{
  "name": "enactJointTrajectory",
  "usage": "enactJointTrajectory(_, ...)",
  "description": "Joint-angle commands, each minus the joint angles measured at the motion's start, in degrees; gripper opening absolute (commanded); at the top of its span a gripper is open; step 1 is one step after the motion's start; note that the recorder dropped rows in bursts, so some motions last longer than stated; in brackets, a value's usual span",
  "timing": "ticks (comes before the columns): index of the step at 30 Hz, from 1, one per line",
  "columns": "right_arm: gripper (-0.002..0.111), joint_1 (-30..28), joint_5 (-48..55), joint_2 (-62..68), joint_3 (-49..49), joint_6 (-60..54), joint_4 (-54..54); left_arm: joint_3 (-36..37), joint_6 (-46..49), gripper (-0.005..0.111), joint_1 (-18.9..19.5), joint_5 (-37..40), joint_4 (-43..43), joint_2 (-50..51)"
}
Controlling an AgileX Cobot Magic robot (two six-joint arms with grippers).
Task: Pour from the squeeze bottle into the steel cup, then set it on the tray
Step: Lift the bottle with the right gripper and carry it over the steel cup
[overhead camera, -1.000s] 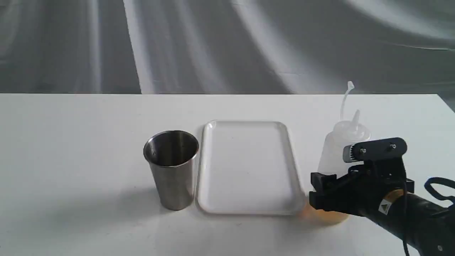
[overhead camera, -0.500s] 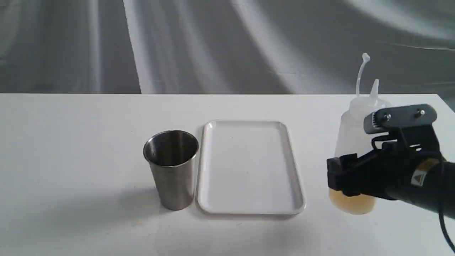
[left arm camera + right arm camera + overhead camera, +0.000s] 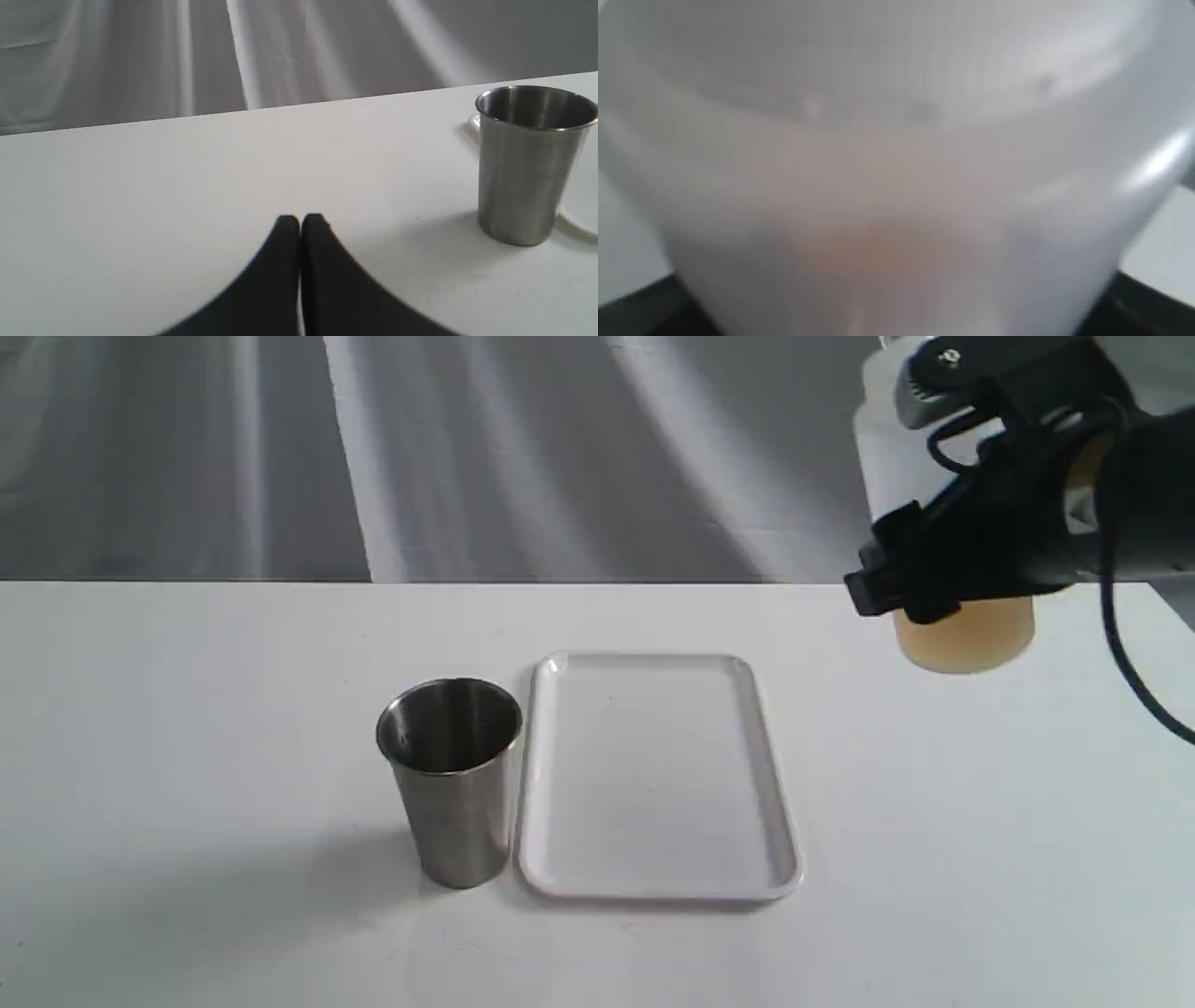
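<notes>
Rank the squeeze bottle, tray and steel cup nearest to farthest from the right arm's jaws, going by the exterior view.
1. squeeze bottle: held in the right jaws, high on the right.
2. tray: lying flat in the middle, below and left of the jaws.
3. steel cup: upright just past the tray's left edge.

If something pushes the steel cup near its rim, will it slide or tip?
Probably tips: the steel cup is tall and narrows toward its base. It looks empty, so likely light. Its smooth metal wall may slip in a grip.
</notes>
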Motion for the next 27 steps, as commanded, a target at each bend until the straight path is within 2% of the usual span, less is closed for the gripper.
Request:
enactJointTrajectory(1,0.014,3.7,4.2,3.3,-5.0,0.8,-6.5,0.3,-0.2,0.0,-0.3,-0.4,0.0,-0.1)
enactJointTrajectory(12,0.014,16.9,13.6,15.8,-13.2,0.8,-22.7,0.3,-0.3,0.0,-0.3,-0.4,0.0,-0.1)
enactJointTrajectory(16,0.014,18.1,14.8,17.8,-13.2,1.0,-26.6,0.3,-0.1,0.0,-0.3,-0.4,0.0,-0.1)
enactJointTrajectory(27,0.014,18.1,12.0,17.9,-13.1,1.9,-26.4,0.3,-0.1,0.0,-0.3,-0.4,0.0,-0.1)
